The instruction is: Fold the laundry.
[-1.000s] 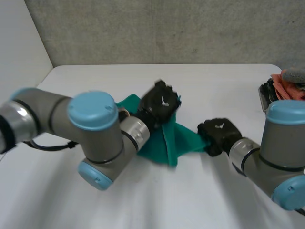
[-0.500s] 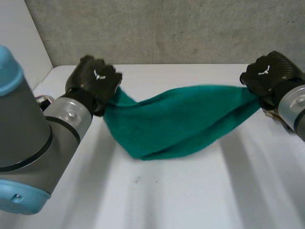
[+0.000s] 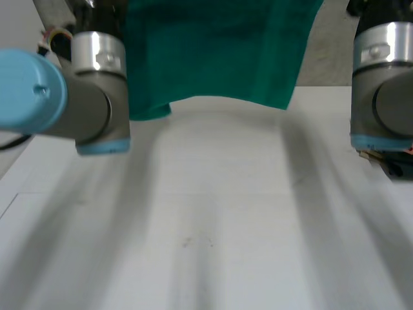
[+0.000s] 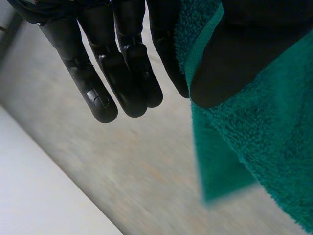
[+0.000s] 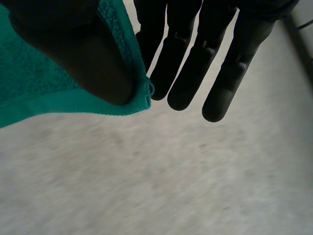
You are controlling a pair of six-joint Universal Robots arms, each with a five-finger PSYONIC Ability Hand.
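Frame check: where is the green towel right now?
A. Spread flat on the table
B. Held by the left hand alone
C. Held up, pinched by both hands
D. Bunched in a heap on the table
C: the green towel hangs above the white table, pinched under the thumb of the left hand and of the right hand.

Head cam: sits between and behind the arms, tilted down over the white table (image 3: 213, 226) toward its far edge. Left arm (image 3: 64, 97) and right arm (image 3: 384, 84) are close to the lens at either side.
Wrist cams: each right up against its own hand, looking along the palm: left hand (image 4: 122, 63), right hand (image 5: 195, 54).
Shared by all three: the green towel (image 3: 213, 51). Each wrist cam catches the bit its hand pinches.
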